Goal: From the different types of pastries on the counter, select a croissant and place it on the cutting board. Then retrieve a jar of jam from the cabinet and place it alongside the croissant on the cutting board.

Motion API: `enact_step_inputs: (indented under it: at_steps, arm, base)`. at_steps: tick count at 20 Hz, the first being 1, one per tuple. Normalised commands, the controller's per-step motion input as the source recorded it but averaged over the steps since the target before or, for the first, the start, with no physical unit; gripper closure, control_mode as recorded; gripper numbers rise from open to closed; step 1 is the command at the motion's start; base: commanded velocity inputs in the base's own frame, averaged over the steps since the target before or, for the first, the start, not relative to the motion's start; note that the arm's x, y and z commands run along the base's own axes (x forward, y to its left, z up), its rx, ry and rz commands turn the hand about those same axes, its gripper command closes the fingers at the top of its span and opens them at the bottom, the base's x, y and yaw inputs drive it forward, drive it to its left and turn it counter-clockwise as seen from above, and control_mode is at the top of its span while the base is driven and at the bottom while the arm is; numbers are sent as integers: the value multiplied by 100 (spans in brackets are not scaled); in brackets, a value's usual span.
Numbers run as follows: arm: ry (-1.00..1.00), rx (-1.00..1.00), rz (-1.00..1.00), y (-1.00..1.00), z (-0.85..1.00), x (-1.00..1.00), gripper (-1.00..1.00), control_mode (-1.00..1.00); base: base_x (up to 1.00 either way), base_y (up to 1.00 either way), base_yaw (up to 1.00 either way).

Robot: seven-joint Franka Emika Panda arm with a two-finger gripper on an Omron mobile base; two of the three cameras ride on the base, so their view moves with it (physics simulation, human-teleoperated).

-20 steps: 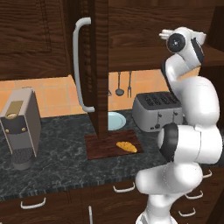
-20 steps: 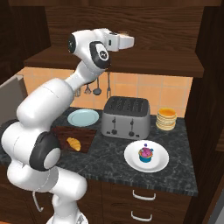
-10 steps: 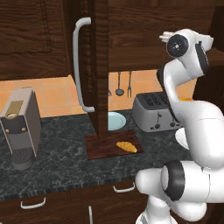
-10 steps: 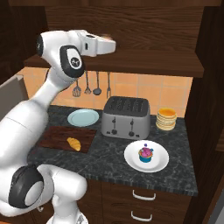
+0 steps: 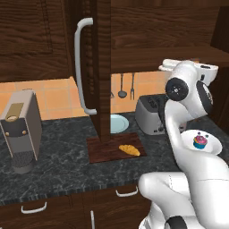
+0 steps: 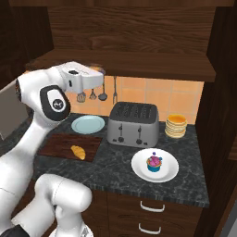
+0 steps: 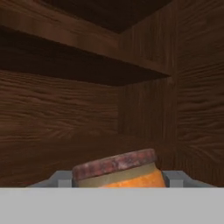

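The jam jar (image 7: 118,171) sits at the very bottom of the hand view, right between the grey parts of the tool (image 7: 118,180) on its left and right, its mottled reddish lid tilted a little and the orange jam showing under a pale band. The fingertips themselves are cut off at the lower edge, so whether the tool is clamped on the jar or only flanking it cannot be told. Behind the jar are the dark wooden back wall, side wall and an upper shelf (image 7: 83,41) of the cabinet interior. In the right base view the tool (image 6: 98,74) is raised at the front edge of the cabinet's lower shelf (image 6: 139,65), above the hanging utensils (image 6: 102,92), with a small reddish-topped shape at its tip that looks like the jar. The croissant (image 6: 78,152) lies on the dark wooden cutting board (image 6: 58,144) on the counter (image 6: 111,171), well below and apart from the tool, with a pale blue plate (image 6: 88,124) just behind the board. To the right stand a silver toaster (image 6: 133,124), a stack of pancakes (image 6: 176,126) and a white plate (image 6: 139,165) bearing a cupcake (image 6: 154,163). In the left base view the open cabinet door (image 5: 99,67) with its long grey handle (image 5: 81,67) hangs over the board (image 5: 100,150), and a coffee machine (image 5: 20,129) stands at the far left.
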Motion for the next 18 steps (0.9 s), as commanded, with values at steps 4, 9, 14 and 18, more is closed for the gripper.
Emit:
enact_step_inputs:
  at_steps: [4, 9, 14, 18]
  arm:
    - [-1, -9, 0, 41, -67, -58, 100, -100]
    - [0, -9, 0, 62, -72, -59, 100, -100]
    - [0, -7, 4, 78, -47, -59, 100, -100]
    - [-3, -4, 5, 87, -75, -10, 100, -100]
  base:
    - [0, 0, 0]
    - [0, 0, 0]
    - [0, 0, 0]
    - [0, 0, 0]
